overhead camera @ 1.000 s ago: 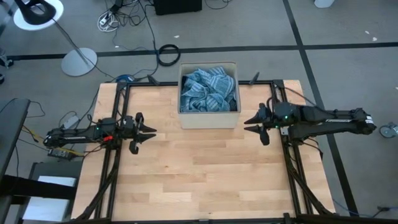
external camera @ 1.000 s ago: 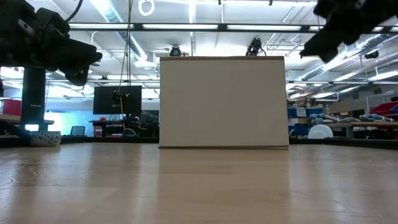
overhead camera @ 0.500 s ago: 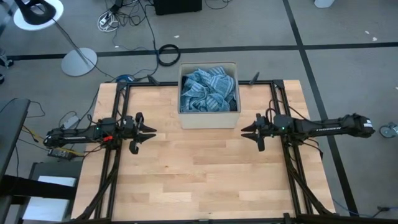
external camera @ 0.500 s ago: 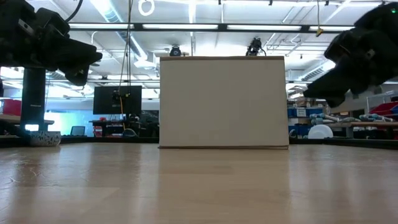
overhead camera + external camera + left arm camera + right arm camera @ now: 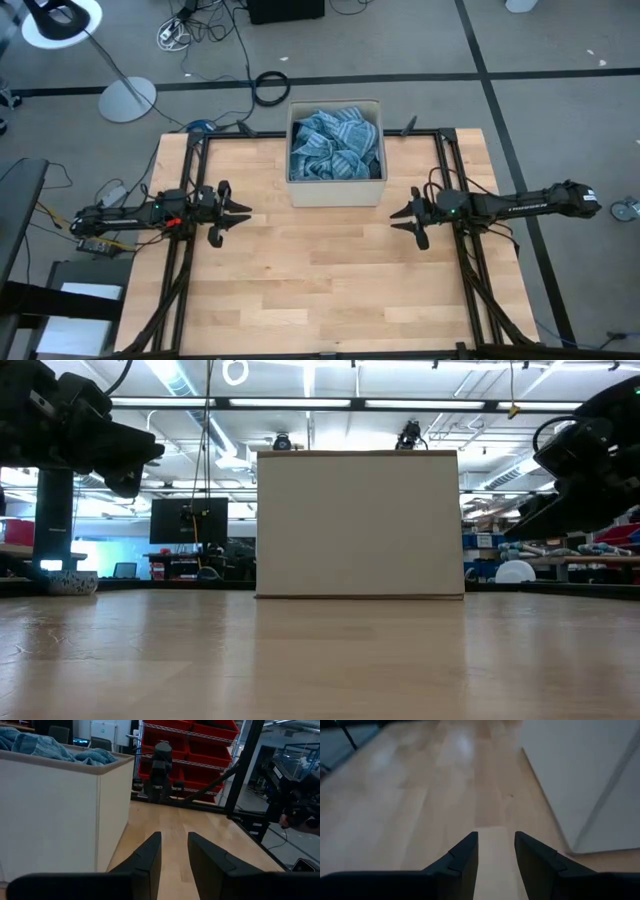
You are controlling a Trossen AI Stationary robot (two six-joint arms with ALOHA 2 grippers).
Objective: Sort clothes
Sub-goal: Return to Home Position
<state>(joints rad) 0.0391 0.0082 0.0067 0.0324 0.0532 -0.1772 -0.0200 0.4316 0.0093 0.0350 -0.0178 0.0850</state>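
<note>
Blue striped shirt (image 5: 335, 146) bundled inside the box (image 5: 335, 194) at the far edge of the bench (image 5: 320, 285); left hand (image 5: 245, 214) raised at the left side, fingers apart, empty; right hand (image 5: 395, 219) opposite, near the box, fingers apart, empty.

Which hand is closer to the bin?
The right hand. Its fingertips come almost to the bin's near right corner, while the left hand is much farther off on the other side.
</note>
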